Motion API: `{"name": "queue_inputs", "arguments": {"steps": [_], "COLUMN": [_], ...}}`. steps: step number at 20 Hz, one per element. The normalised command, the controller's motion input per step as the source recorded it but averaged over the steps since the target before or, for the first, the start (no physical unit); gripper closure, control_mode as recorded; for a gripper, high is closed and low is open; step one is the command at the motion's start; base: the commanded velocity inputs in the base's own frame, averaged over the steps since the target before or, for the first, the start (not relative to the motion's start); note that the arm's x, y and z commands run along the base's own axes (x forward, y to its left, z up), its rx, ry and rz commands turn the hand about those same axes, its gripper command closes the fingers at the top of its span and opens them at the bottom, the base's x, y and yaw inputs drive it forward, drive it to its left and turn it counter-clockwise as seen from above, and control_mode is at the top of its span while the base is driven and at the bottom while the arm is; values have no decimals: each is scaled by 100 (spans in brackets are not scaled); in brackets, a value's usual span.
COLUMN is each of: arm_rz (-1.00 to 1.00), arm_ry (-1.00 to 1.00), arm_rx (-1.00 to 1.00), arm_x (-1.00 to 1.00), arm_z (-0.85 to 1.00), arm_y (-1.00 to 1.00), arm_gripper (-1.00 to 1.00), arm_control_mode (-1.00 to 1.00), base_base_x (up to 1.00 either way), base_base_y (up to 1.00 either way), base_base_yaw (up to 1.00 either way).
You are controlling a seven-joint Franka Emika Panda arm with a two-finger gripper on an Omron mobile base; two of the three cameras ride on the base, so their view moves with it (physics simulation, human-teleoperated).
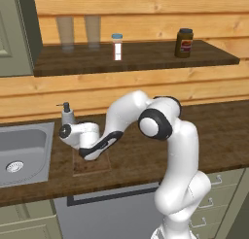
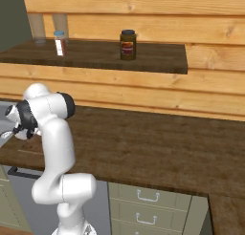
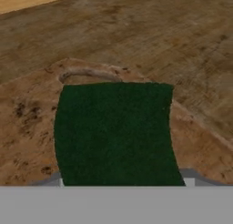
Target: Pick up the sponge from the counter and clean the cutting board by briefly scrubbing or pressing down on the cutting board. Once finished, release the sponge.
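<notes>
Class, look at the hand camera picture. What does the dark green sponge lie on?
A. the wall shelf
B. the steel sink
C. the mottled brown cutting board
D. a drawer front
C: in the hand view the sponge sits on the cutting board, whose mottled brown surface and pale edge line show around it.

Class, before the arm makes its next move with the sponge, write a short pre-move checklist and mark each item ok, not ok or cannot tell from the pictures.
1. Sponge lies over the cutting board, not the bare counter: ok.
2. Hand is low over the board, beside the sink: ok.
3. Jaws closed on the sponge: cannot tell, the fingertips are hidden.
4. Sponge pressed flat on the board: cannot tell.
5. Soap dispenser stands behind the arm's forearm, apart from the board: ok.
6. Shelf jar and bottle well away from the work: ok.
</notes>
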Motion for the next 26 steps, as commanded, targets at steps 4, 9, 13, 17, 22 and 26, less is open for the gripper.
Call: {"name": "queue_inputs", "arguments": {"steps": [4,9,13,17,22,26], "arm_rz": [1,2,3,3,0,-5], "arm_ry": [13,18,21,2,0,5], "arm_rx": [6,4,5,0,15,43], "arm_x": [-100,-100,-100,-100,-53,-6], "arm_z": [-42,-41,-26,-58,47,100], "arm_y": [18,13,11,21,-13,-76], "arm_gripper": [100,100,100,100,100,100], "arm_control_mode": [-100,-100,-100,-100,-100,-100], "base_base_x": [0,0,0,0,0,0], "base_base_y": [0,0,0,0,0,0], "base_base_yaw": [0,0,0,0,0,0]}}
